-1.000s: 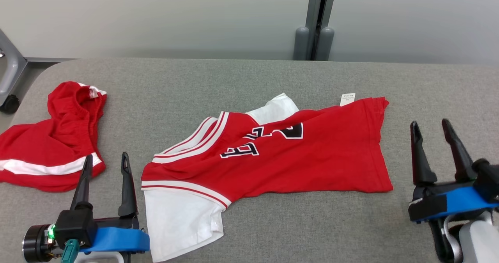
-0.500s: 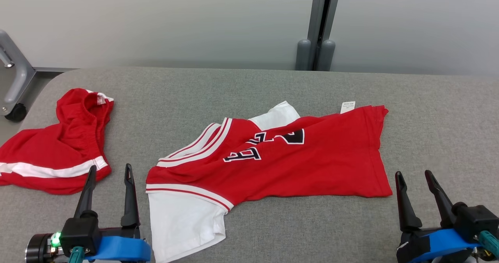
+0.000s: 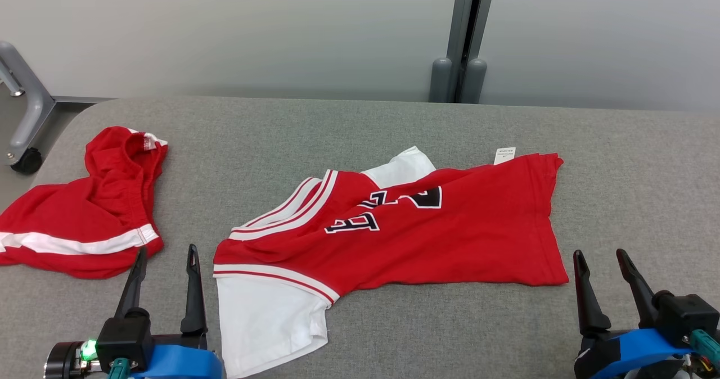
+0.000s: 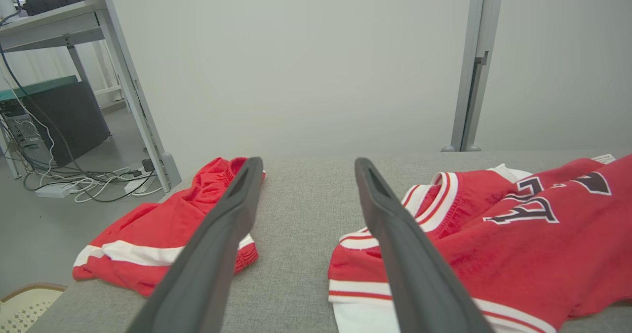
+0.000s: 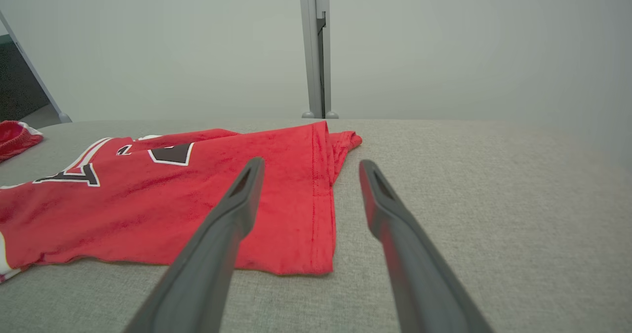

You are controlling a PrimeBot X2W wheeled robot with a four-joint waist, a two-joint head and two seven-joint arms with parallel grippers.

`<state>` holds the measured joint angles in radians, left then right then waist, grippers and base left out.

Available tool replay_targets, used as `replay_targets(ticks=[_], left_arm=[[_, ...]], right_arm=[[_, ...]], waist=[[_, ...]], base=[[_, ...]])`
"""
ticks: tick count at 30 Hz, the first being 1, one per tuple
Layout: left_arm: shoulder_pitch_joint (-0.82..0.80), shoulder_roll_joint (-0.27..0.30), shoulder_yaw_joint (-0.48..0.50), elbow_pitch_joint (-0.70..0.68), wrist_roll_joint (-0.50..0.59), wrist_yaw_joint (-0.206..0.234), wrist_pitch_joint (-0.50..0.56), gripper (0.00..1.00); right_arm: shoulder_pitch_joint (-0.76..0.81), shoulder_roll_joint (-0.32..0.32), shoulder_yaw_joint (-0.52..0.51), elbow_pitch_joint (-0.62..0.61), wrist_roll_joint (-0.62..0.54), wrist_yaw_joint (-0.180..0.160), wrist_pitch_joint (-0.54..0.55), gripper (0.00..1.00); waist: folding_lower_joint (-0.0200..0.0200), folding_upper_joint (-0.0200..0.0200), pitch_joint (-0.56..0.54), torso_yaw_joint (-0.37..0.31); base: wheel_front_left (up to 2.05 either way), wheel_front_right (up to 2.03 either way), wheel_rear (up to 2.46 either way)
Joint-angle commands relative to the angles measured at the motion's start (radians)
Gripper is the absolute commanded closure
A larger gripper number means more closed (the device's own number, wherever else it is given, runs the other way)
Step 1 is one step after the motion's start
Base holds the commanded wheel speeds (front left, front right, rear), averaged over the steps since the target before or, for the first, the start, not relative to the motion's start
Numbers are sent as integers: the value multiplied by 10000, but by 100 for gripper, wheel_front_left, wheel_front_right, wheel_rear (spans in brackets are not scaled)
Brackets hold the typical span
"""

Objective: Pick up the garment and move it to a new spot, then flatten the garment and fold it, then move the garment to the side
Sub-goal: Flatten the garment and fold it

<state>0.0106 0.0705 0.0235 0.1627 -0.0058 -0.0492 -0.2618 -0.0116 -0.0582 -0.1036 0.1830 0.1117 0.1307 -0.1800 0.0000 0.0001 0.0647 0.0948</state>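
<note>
Holding my left hand (image 3: pixel 167 248) and right hand (image 3: pixel 599 252) spread, empty, beside the rumpled red-and-white jersey (image 3: pixel 427 233) on the grey fabric worktop (image 3: pixel 337 126), I judge flattening and folding remain.

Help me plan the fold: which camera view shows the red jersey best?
The head view: nearly the whole jersey lies in frame, with both white sleeves, lettering and hem. The left wrist view catches its collar end, cut off at the right edge; the right wrist view shows mostly its hem end.
</note>
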Motion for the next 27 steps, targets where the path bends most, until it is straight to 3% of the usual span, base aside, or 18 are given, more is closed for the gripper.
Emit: replay_targets(ticks=[1, 11, 20, 27], left_arm=[[48, 77, -11, 62, 56, 65, -47, 0], [-239, 138, -255, 1650, -317, -298, 77, 0], [-266, 214, -846, 2806, -1028, -702, 1571, 0], [-7, 435, -1454, 2509, -1725, -817, 3319, 0]], right_arm=[[159, 38, -72, 68, -79, 1, 139, 0], [-373, 4, -214, 728, -526, 1, 890, 0], [-562, -255, -231, 1468, -584, 1, 1131, 0], [-677, -327, -250, 1571, -556, 1, 1141, 0]], waist=[[0, -1, 10, 5], [0, -1, 118, 72], [0, -1, 125, 176], [0, -1, 169, 206]], base=[[0, 0, 0], [0, 0, 0], [0, 0, 0], [0, 0, 0]])
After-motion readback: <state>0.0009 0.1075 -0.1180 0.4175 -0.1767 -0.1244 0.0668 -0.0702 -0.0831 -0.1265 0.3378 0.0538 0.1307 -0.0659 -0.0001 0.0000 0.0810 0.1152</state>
